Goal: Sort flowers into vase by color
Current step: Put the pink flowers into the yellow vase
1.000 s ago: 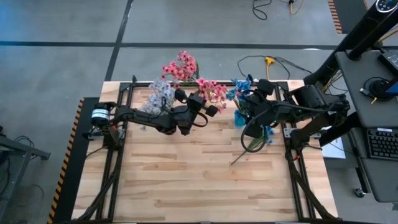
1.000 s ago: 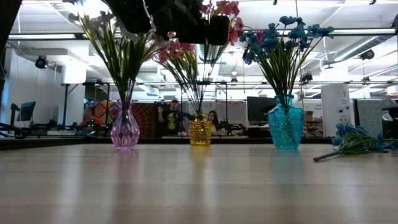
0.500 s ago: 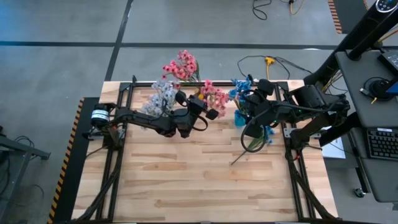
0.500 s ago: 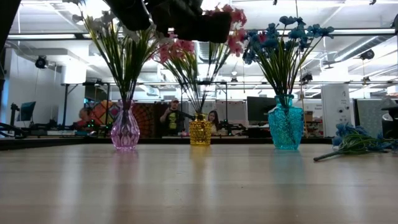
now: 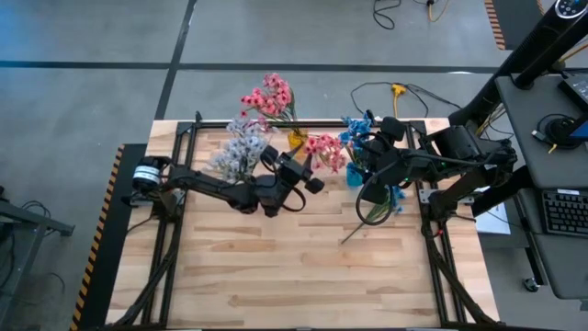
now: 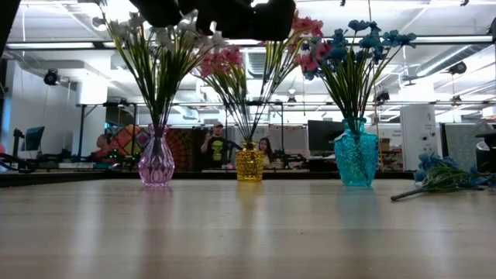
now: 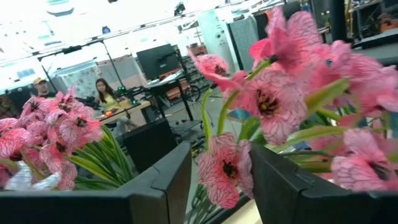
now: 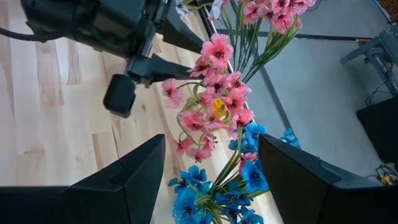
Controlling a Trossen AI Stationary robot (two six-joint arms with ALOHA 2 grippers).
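Pink artificial blossoms [image 6: 232, 62] stand in the yellow glass vase [image 6: 249, 163] at the wooden counter's [image 5: 303, 257] far edge, while the left wrist view shows the left gripper's [image 7: 219, 186] fingers apart around a pink sprig.

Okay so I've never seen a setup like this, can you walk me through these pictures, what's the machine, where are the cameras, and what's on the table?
This is a robot with two dark arms at a wooden table, each ending in a two-finger gripper. One picture looks straight down from above, one looks level across the tabletop, and two come from cameras on the arms' wrists.

Three vases stand in a row at the table's far edge: a pink vase with white flowers, a yellow vase with pink flowers, and a blue vase with blue flowers. A loose blue sprig lies on the table.

The left gripper is at the pink blossoms, its fingers apart around a pink sprig. The right gripper waits open by the blue vase, holding nothing.
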